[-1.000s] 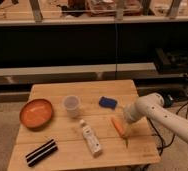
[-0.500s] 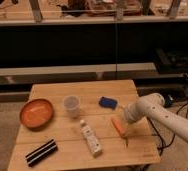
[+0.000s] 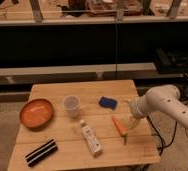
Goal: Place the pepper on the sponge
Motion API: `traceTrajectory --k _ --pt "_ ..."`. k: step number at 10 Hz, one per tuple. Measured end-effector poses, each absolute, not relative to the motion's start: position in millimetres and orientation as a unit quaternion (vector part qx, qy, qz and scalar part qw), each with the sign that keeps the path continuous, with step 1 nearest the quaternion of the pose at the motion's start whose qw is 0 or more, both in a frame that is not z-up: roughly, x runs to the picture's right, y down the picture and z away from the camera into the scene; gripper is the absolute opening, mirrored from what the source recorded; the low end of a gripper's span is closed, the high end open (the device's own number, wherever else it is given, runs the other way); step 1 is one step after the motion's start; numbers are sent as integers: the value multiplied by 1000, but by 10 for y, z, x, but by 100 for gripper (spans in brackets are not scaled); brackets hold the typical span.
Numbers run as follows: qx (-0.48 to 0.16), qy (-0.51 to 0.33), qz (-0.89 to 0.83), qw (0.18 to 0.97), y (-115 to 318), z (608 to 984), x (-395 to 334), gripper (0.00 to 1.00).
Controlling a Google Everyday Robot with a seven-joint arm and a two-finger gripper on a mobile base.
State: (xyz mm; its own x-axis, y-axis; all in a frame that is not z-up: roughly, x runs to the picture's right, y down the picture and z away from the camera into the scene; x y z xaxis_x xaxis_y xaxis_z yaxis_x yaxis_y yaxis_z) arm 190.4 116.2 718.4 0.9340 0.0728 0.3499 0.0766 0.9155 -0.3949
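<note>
Your gripper [image 3: 132,122] sits just right of the pepper [image 3: 118,125], below the sponge [image 3: 107,103]; it is open and empty.

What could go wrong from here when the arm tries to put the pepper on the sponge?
1. The gripper hangs right beside the pepper, which lies near the edge of the table on the arm's side; a nudge might roll it off.
2. The blue sponge is small, so the long pepper may slide off it.
3. The white bottle lies close by and could get bumped.
</note>
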Motion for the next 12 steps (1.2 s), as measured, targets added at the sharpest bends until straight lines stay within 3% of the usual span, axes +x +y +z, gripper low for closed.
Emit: traceTrajectory --k 3,5,8,12 --pt "-214 -189 4 958 861 6689 1928 80" --pt "-222 -193 13 956 756 6557 1912 80" --pt "-234 -201 36 950 814 6636 1840 80" --pt "-236 -210 112 942 1256 7043 1804 80"
